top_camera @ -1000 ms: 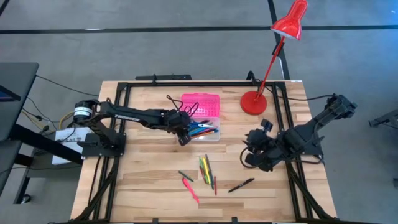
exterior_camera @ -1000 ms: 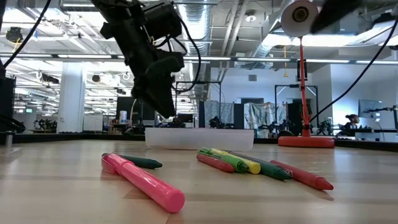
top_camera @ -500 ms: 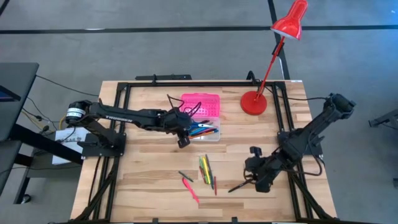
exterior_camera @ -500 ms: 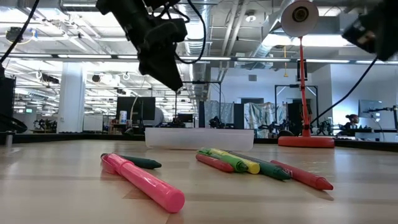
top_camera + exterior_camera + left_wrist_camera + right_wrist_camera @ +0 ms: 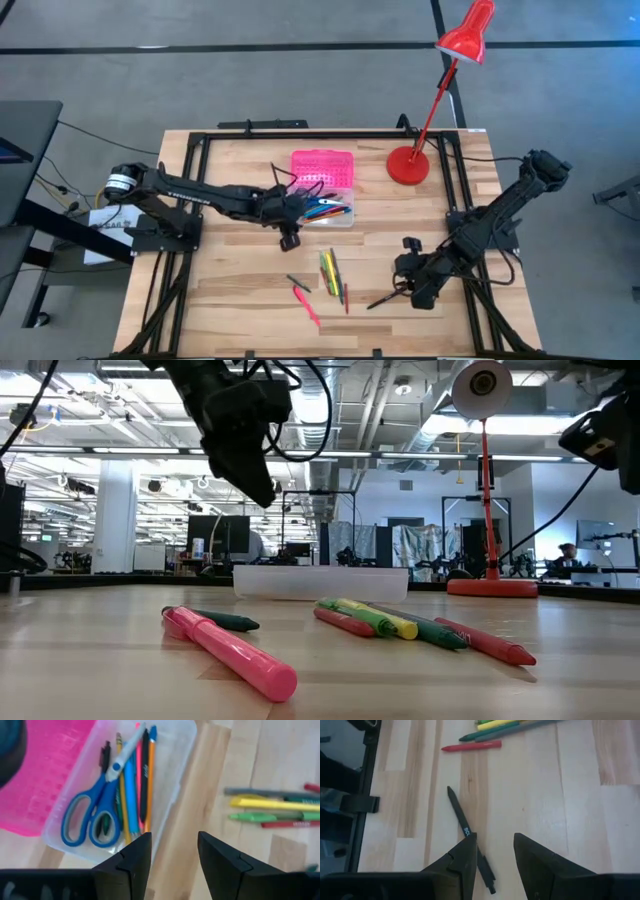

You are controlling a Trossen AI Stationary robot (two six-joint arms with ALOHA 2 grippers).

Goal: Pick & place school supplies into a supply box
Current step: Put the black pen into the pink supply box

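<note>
- Supply box [image 5: 325, 198]: clear plastic tray with a pink gridded lid [image 5: 47, 775] folded back flat; it sits near table centre, toward the 12 o'clock edge.
- Inside the tray: blue-handled scissors [image 5: 92, 815], a yellow pencil, an orange pen [image 5: 150, 775], a black pen and a white-and-blue pen, lying roughly parallel.
- Writing: the black pen [image 5: 467, 837] on the bare wood carries a small pale print on its barrel, too small to read. No other lettering legible.
- Left gripper [image 5: 289, 238]: arm stretched long and low from the 9 o'clock side, head just beside the tray's 7 o'clock corner. Fingers [image 5: 132, 862] parted, nothing between them; only wood shows in the gap.
- Right gripper [image 5: 403, 285]: arm folded down from the 3 o'clock side, head over the black pen at about 5 o'clock from table centre. Jaws apart and well above the pen, not gripping it.
- Loose on the tabletop at 6 o'clock: a thick pink marker [image 5: 235, 650], a dark green one [image 5: 225, 621], then a cluster of yellow, green and red crayons [image 5: 420, 628].
- Red desk lamp [image 5: 408, 165], round base, at 1 o'clock.
- Table [image 5: 240, 290]: pale wooden planks, black frame.
</note>
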